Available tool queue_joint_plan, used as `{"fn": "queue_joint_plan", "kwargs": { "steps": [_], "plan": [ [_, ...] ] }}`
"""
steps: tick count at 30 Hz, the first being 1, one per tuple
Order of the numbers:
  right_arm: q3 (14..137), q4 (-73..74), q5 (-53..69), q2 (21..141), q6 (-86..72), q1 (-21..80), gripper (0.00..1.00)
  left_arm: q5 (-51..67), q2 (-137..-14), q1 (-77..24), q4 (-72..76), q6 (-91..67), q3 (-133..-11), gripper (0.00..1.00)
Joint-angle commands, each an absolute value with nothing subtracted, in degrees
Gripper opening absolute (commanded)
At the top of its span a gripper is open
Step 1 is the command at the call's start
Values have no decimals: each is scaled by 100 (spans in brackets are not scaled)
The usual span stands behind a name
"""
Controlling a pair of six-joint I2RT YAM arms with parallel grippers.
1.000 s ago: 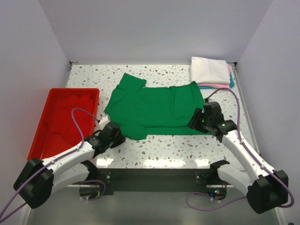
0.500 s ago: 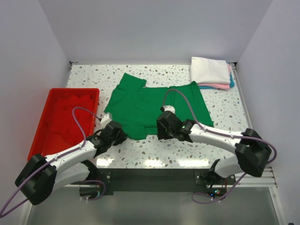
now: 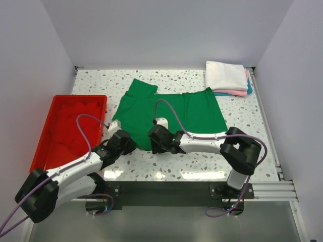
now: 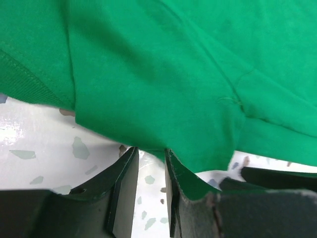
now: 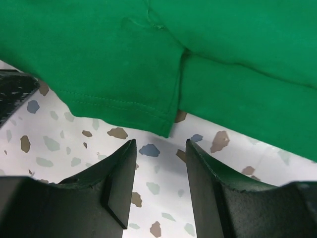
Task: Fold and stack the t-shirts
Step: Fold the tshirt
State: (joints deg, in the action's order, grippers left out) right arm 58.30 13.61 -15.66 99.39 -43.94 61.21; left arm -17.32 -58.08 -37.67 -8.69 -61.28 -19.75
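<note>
I'm at the grab before folding: green shirt (image 3: 166,113) flat on the surface (image 3: 212,160), right claw (image 5: 158,144) apart before its near hem. The left claw (image 4: 151,151) is nearly together there, and I cannot tell whether it grips. Next I need both to pinch the hem.

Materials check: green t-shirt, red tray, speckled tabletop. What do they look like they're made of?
Bright green cloth t-shirt: soft matte knit, probably cotton jersey; stitched hems, soft creases.
Red rectangular tray: rigid moulded plastic by its look; thin straight rim.
White speckled tabletop: terrazzo pattern, glossy, mirrors light; stone or laminate, cannot tell.
</note>
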Motion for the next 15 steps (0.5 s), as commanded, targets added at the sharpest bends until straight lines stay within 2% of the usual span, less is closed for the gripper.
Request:
{"fn": "queue_joint_plan", "kwargs": {
  "steps": [1,7,12,15],
  "plan": [
    [6021,1055,-1960,10081,-4772,6214,48,-1977,-5468,-3797,-940,-6003,-2092,32],
    [5985,844,-1995,10239,-4957,6231,47,-2065,-5063,-3788,-1283,-5933,-2232,33],
    [6082,808,-2179,10335,-5019,6232,37,-2048,-4975,-3788,-1406,-5845,-2373,34],
    [6205,870,-2153,10406,-5018,6231,25,-2074,-4948,-3788,-1468,-5766,-2443,35]
  ]
}}
